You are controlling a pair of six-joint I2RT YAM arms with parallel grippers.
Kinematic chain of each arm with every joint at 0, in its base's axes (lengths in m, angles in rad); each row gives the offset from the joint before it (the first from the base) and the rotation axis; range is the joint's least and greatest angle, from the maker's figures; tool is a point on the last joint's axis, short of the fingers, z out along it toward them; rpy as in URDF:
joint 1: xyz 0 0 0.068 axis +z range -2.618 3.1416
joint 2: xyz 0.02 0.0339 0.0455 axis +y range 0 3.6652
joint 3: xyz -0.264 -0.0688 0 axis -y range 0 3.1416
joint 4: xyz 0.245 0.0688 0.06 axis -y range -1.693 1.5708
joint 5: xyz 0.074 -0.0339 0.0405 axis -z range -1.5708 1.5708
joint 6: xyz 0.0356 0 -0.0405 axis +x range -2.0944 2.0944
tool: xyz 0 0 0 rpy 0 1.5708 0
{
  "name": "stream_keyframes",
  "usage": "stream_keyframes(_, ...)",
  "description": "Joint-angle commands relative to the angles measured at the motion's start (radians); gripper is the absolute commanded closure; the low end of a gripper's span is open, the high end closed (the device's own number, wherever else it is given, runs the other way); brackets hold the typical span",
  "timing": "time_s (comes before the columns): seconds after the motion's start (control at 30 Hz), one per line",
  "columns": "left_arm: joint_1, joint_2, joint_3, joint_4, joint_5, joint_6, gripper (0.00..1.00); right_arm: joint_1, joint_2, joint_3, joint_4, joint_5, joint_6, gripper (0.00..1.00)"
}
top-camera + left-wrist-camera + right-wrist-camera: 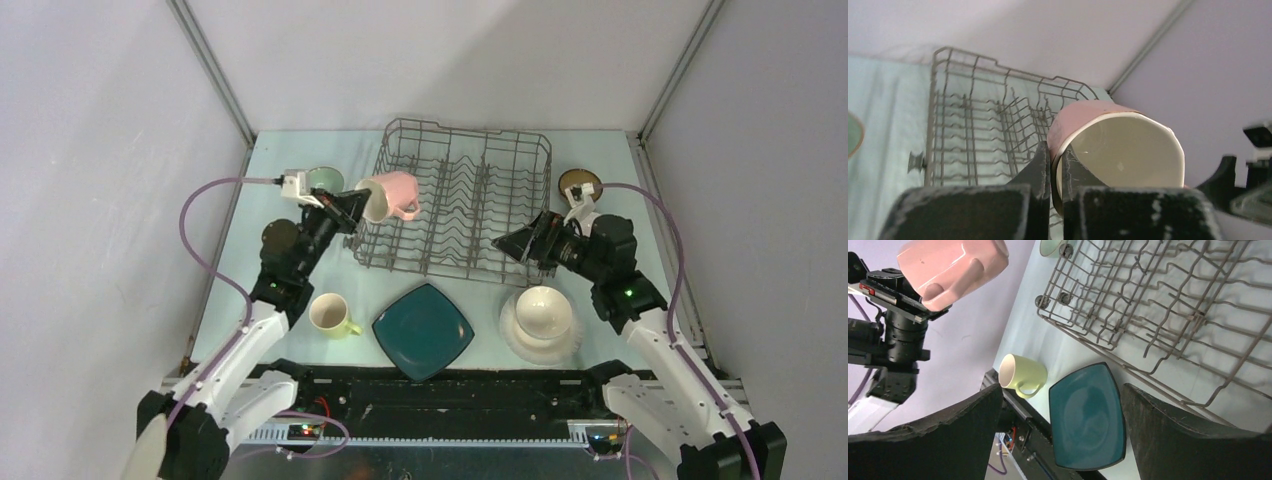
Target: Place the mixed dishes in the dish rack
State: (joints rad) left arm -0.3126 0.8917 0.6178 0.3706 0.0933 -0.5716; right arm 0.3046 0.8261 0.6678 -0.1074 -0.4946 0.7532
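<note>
My left gripper [358,205] is shut on the rim of the pink mug [392,195], one finger inside and one outside. It holds the mug tilted on its side above the left edge of the grey wire dish rack [460,200]. The left wrist view shows the mug's cream inside [1118,150] and the rack [973,135] beyond it. My right gripper [500,243] stands open and empty by the rack's front right. The yellow-green mug [330,315], teal square plate [423,330] and white bowl [544,310] on the white plate [520,345] lie in front of the rack.
A pale green bowl [325,180] sits left of the rack behind my left wrist. A brown bowl [579,183] sits at the rack's right side. The rack holds no dishes. White walls close in the table on three sides.
</note>
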Motion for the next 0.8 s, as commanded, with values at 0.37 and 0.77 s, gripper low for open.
stream_keyframes(0.37, 0.007, 0.35, -0.006, 1.137, 0.655, 0.272, 1.0, 0.035, 0.065, 0.006, 0.223, -0.276, 0.022, 0.07)
stream_keyframes(0.77, -0.017, 0.397, 0.045, 1.162, 0.701, 0.217, 1.0, 0.151, 0.163, -0.039, 0.582, -0.252, 0.232, 0.07)
